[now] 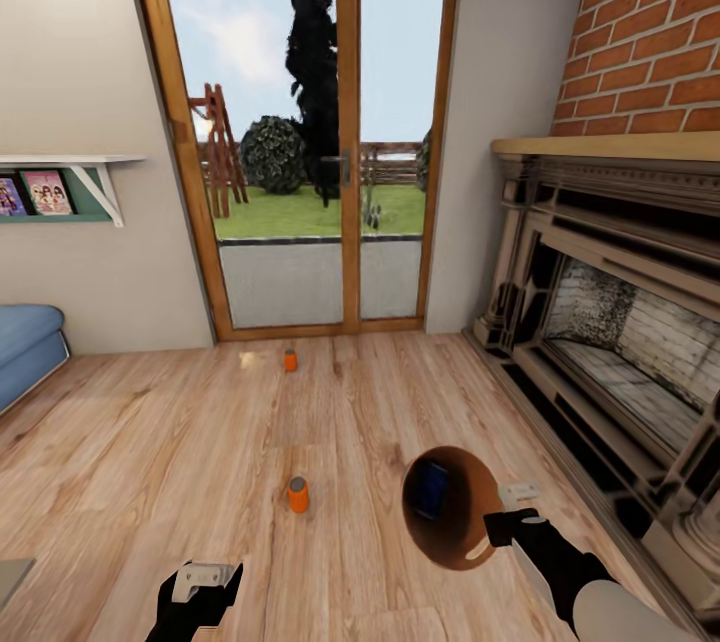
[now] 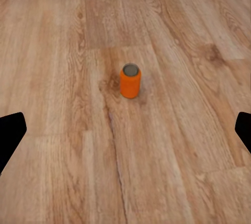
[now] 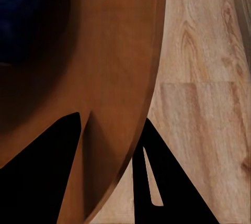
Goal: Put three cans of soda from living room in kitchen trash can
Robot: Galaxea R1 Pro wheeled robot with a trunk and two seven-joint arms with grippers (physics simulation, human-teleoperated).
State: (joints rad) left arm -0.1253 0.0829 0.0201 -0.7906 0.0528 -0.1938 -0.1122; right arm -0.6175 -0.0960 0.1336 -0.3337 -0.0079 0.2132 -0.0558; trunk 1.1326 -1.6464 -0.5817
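Soda cans: blue one [image 1: 432, 488] lies inside the trash can [image 1: 470, 542], whose rim the right gripper [image 3: 112, 145] pinches. Left gripper [image 2: 125, 135], jaws spread, should descend squarely over the nearer orange can [image 2: 130, 80]; the other [image 1: 290, 360] stands by the glass doors [image 1: 300, 122].

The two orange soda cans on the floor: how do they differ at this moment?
The nearer orange can stands mid-floor, just ahead of the left gripper, whose fingers are spread; the farther orange can stands close to the glass doors. The nearer one looks larger in the head view; the farther one is cut off at the edge of the left wrist view. Both are upright, orange, and untouched on the wood floor.
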